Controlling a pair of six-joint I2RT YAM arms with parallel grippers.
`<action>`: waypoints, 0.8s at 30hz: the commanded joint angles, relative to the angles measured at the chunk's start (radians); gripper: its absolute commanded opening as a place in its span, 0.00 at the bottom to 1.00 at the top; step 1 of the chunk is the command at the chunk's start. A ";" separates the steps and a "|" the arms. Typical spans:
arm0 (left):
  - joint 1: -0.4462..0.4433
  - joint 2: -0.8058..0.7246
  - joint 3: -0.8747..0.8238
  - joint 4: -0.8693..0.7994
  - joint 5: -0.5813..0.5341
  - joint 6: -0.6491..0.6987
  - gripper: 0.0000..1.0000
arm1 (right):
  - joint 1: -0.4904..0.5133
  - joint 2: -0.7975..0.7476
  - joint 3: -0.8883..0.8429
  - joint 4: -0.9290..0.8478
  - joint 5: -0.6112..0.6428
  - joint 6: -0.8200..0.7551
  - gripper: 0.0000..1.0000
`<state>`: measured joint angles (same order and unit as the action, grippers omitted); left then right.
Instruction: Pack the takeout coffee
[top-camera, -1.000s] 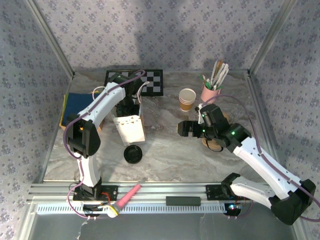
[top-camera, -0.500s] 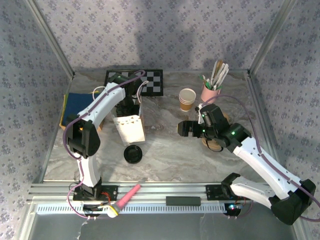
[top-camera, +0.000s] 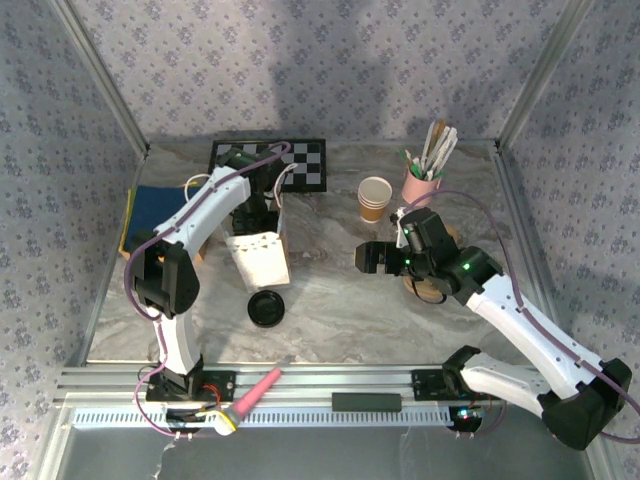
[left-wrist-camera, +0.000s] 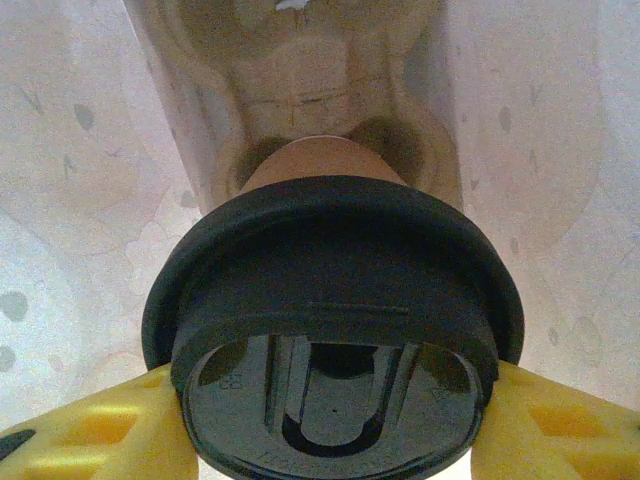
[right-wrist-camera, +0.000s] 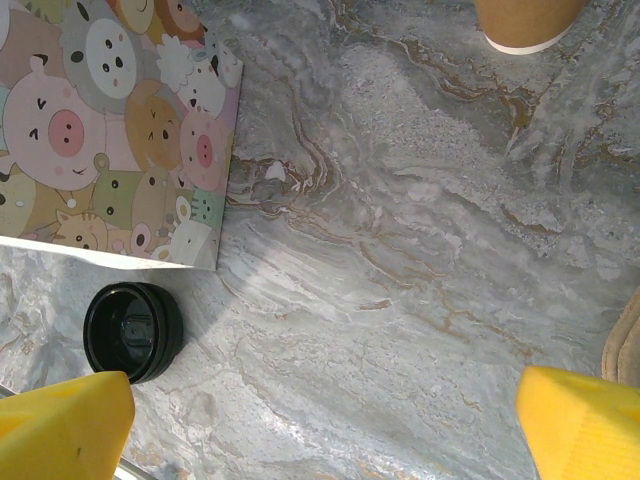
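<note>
Now | grey marble table (top-camera: 340, 300), floral-papered walls (top-camera: 300, 60) | left jaws clamp takeout coffee (left-wrist-camera: 320, 250) | right jaws wide apart

The top view is bright, with a soft shadow on the flowery far wall (top-camera: 330, 70). In the left wrist view, warm dim light glows through pale paper walls (left-wrist-camera: 80, 150); the brown paper cup (left-wrist-camera: 310, 165) and its round black lid (left-wrist-camera: 330, 270) look soft. The right wrist view is bright and sharp, but the yellow fingertips (right-wrist-camera: 60, 420) are blurry.
</note>
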<state>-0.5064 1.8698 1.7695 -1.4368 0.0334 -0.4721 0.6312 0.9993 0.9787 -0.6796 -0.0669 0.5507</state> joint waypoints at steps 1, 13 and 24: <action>-0.006 -0.027 -0.019 -0.041 0.011 -0.008 0.54 | 0.008 -0.018 0.003 -0.011 0.018 -0.003 1.00; -0.005 -0.017 -0.013 -0.036 0.014 -0.003 0.54 | 0.011 -0.023 0.007 -0.018 0.026 -0.001 1.00; -0.005 -0.017 -0.008 -0.040 0.012 -0.002 0.54 | 0.011 -0.020 0.005 -0.018 0.027 -0.003 1.00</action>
<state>-0.5064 1.8622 1.7615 -1.4357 0.0338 -0.4721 0.6338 0.9943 0.9787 -0.6800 -0.0563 0.5507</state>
